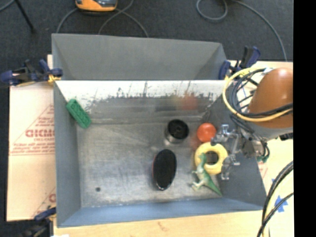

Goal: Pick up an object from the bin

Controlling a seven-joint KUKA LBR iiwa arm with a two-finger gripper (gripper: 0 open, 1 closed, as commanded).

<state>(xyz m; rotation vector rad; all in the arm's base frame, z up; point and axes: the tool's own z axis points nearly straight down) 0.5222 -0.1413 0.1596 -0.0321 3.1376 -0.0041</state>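
- Camera view: I see the gripper (226, 153) with its two fingers (224, 131) spread apart, one toward 12 o'clock and the other toward 6 o'clock.
- The fingers stand at the 3 o'clock edge of a yellow ring (201, 158), which lies flat on the floor at the 4 o'clock part of the bin (148, 58). I cannot tell if they touch the ring, and it is not clamped.
- An orange ball (206, 131) lies just beside the ring at its 12 o'clock, near the upper finger.
- A green and white toy (205, 180) touches the ring at its 6 o'clock, near the lower finger.
- The sloping bin wall at 3 o'clock is very near behind the gripper, so room there is small.
- A black oval thing (164, 168) and a black round cup (177, 130) lie near the centre.
- A green block (78, 113) lies well apart at 10 o'clock; the floor between 7 and 9 o'clock is bare.
- The arm reaches in from 3 o'clock, with its orange cover (274, 95) and cables above the rim.
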